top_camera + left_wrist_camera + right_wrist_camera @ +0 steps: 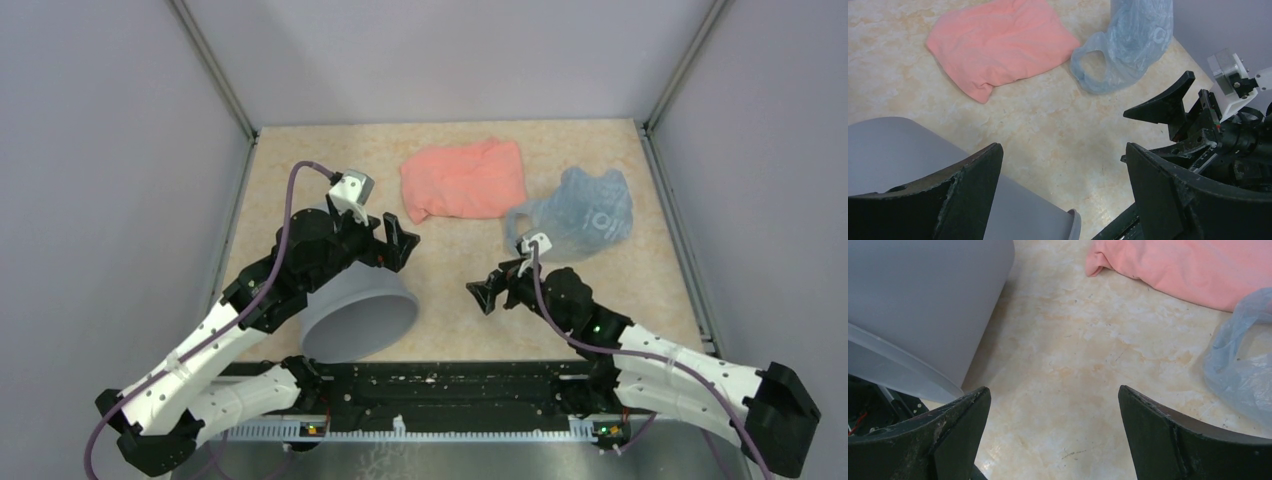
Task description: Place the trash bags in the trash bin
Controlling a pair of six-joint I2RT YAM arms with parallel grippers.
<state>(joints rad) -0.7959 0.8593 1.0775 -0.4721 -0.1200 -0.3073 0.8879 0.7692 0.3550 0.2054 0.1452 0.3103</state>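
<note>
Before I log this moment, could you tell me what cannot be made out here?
Trash bin: far side hidden by the left arm in the top view; cut off by edges in both wrist views.
Trash bag: lettering too small to read in the top view; upper part cut off in left wrist view.

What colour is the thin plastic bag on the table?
Translucent pale blue with white lettering; the bag shows best in the top external view.

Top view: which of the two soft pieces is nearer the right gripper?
The pale-blue translucent bag, just beyond the right gripper; the opaque pink cloth lies farther off.
</note>
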